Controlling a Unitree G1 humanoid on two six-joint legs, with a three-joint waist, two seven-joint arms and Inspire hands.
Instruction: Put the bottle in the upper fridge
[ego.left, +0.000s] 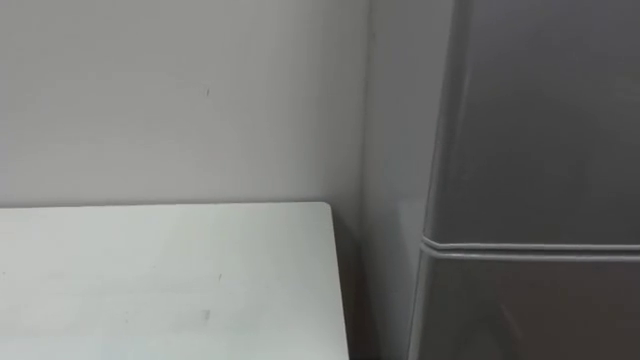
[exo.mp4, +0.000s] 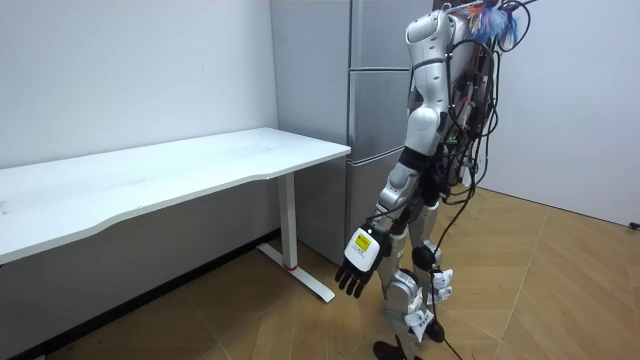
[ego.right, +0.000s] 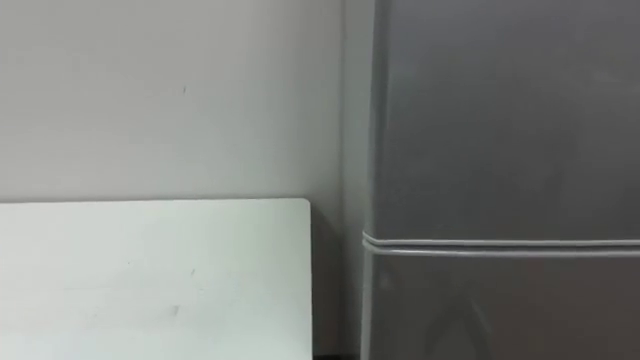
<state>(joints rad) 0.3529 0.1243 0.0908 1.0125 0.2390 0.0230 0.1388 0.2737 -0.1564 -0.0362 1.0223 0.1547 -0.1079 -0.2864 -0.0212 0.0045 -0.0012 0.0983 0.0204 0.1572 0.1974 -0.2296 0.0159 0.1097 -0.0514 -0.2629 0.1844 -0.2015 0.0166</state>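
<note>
A white table (ego.left: 150, 280) is seen at the left, its far edge set against the pale wall (ego.left: 180, 100) and its right edge ending in a rounded corner. Between that edge and the grey fridge (ego.left: 540, 120) at the right, a narrow dark gap (ego.left: 350, 300) is left. The fridge is shut, and a light seam (ego.left: 530, 247) is drawn between an upper and a lower door. In the room view the robot is stood on the wooden floor (exo.mp4: 560, 290) close before the fridge, past the table's right end, with open floor behind it. The left hand (exo.mp4: 358, 265) is hung low beside the leg, fingers released and straight, with nothing held. Where the bottle is cannot be told.
</note>
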